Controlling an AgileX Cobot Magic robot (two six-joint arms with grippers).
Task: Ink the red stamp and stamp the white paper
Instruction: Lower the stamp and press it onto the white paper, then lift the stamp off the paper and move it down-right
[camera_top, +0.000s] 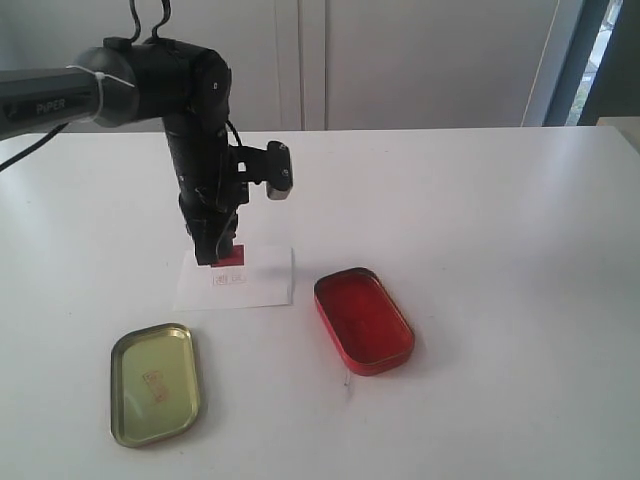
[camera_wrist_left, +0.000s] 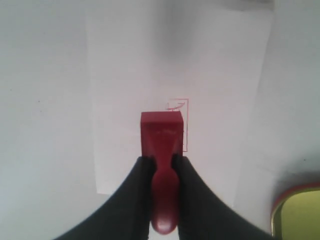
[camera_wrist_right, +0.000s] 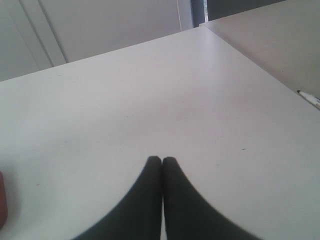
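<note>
Left end effector grips blocky red stamp over thin white paper; right end effector closed

The left arm leans in from the left and stands over the paper, its hand clamped on the stamp, so that spot is blocked from above and from the left. The open red tin lies just right of the paper, and the gold lid sits near the front left. The right and far sides of the table are open for passing.
</note>
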